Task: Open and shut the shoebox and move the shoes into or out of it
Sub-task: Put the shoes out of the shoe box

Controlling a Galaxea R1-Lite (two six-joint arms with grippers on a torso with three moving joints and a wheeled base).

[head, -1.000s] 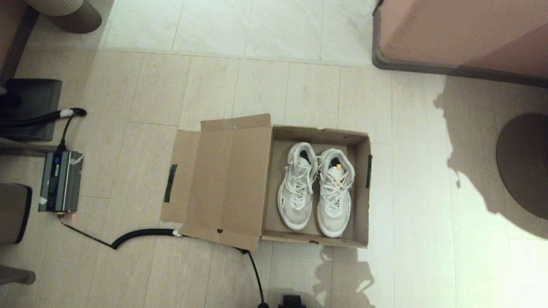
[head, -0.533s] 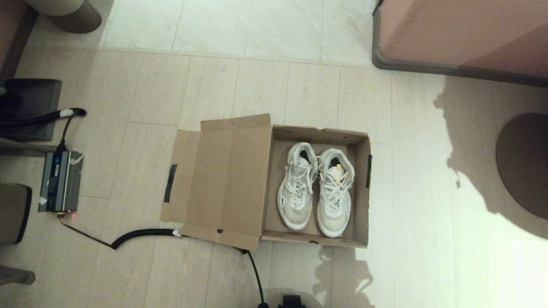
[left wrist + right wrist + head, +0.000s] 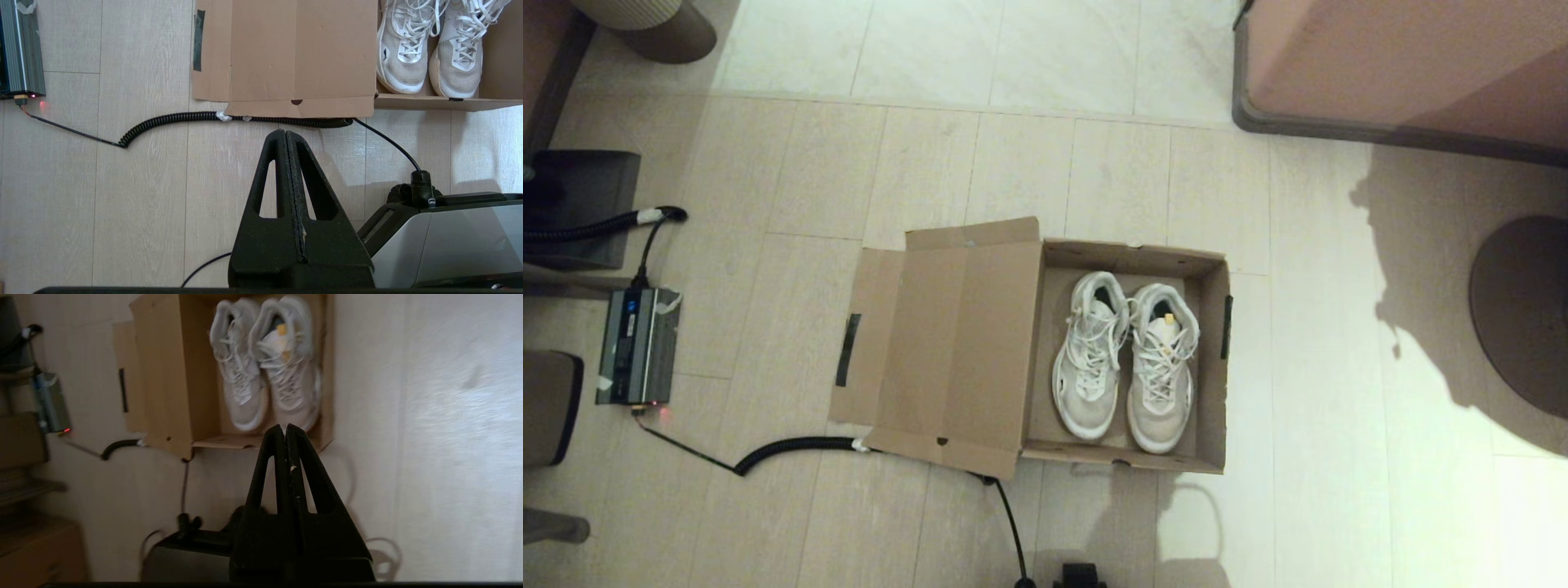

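Shifted since earlier frame: only shadow on floor near box front; shoebox (image 3: 1123,355) and shoes (image 3: 1125,359) unmoved. We log brown cardboard box on pale plank floor (image 3: 1339,367), lid (image 3: 947,351) flung flat leftward, black tape strips. White lace-up sneakers side by side inside, mesh toes. Left gripper (image 3: 286,136) and right gripper (image 3: 284,433) clenched empty, short of box.

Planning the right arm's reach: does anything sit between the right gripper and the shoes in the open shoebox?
Only the shoebox's near wall. The lid flap lies folded open on the robot's left, so the shoes are uncovered from above. In the right wrist view, the right gripper, shut, hangs short of the box's near edge, with bare floor below it.
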